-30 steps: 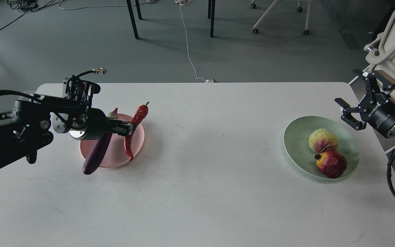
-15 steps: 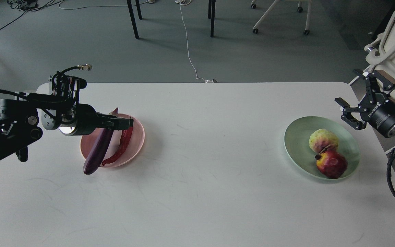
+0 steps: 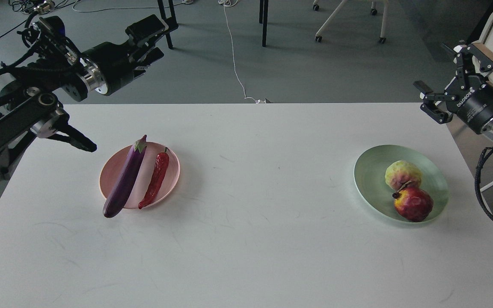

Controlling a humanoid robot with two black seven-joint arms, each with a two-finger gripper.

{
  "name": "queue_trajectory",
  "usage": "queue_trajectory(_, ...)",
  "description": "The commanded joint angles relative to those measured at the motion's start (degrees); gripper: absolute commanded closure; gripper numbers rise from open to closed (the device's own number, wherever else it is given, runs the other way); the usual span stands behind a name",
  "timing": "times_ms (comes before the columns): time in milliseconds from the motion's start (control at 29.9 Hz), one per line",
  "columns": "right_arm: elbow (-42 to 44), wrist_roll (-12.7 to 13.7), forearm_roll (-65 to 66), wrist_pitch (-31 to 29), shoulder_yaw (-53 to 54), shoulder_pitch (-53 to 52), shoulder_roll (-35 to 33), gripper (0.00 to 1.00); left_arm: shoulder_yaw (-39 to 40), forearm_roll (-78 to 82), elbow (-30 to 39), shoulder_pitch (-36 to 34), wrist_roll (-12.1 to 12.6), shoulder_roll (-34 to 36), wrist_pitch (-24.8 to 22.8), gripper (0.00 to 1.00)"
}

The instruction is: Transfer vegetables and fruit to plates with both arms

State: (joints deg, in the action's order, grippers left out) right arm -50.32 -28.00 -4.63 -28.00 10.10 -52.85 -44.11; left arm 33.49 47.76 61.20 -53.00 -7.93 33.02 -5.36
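From the head view, all 4 pieces sit on the 2 plates. The eggplant (image 3: 126, 178) lies slantwise across the pink plate (image 3: 172, 167), its dark blunt end hanging past the near-left rim onto the table (image 3: 255, 239); the red chili pepper (image 3: 155, 179) lies just beside it, tip at the near rim. On the mint green plate (image 3: 368, 173) the bumpy yellow-green fruit (image 3: 402, 174) and the dark red pomegranate-like fruit (image 3: 414, 204) touch each other, from the plate's middle toward its near side.

The left gripper (image 3: 154, 36) hangs high beyond the table's far-left corner, fingers parted and holding nothing. The right gripper (image 3: 447, 83) hovers off the far-right edge, fingers spread wide, also empty.

The job looks done, so the risks are small ones, I'd say. The eggplant is the weak spot: a nudge could tip or roll it off the plate. The 2 round fruits sit from the plate's middle toward the near rim, so a jolt to the table or a sweep by the right arm might send one rolling off.
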Motion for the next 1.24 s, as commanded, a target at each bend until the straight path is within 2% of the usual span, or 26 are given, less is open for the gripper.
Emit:
queue_trajectory(0, 0.13, 0.00, -0.20, 0.00, 0.00, -2.00, 4.28, 0.04, 0.43, -4.59, -7.13, -0.09, -2.35, -3.31, 5.71, 0.02)
queue_trajectory(134, 1.09, 0.00, -0.73, 0.00, 0.18, -2.17, 9.55, 0.04, 2.02, -19.94, -10.05, 1.13, -2.61, -3.84, 5.63, 0.02)
queue_trajectory(234, 2.59, 0.00, -0.81, 0.00, 0.18, -1.47, 12.29, 0.04, 2.02, -31.47, -10.23, 4.64, -4.45, -4.19, 5.36, 0.02)
queue_trajectory(334, 2.68, 0.00, -0.73, 0.00, -0.35, -0.33, 13.17, 0.04, 1.67, -33.44, -9.96, 7.98, -9.36, -4.28, 2.13, 0.02)
queue_trajectory(401, 2.59, 0.00, -0.73, 0.00, -0.17, 1.16, 13.52, 0.04, 2.19, -33.44, -9.96, 11.06, -13.58, -4.63, -4.01, 0.02)
queue_trajectory(468, 2.59, 0.00, -0.73, 0.00, -0.09, 2.13, 13.61, 0.04, 2.63, -33.44, -10.05, 13.17, -15.27, -5.68, -9.99, 0.02)
queue_trajectory(635, 2.15, 0.00, -0.81, 0.00, 0.18, 3.80, 13.61, 0.03, 6.14, -33.35, -9.70, 18.27, -15.01, -6.30, -17.39, 0.02)
queue_trajectory(769, 1.98, 0.00, -0.38, 0.00, 0.18, 5.73, 13.61, 0.03, 6.50, -33.35, -9.35, 21.17, -12.29, -6.48, -22.49, 0.02)
queue_trajectory(870, 1.80, 0.00, -0.29, 0.00, 0.70, 6.79, 13.52, 0.03, 6.50, -33.35, -9.26, 22.32, -10.62, -6.39, -22.64, 0.02)
queue_trajectory(1204, 1.89, 0.00, 0.06, 0.00, 9.84, 9.52, 13.61, 0.02, 6.50, -33.35, -9.26, 22.76, -10.61, -6.56, -22.64, 0.02)
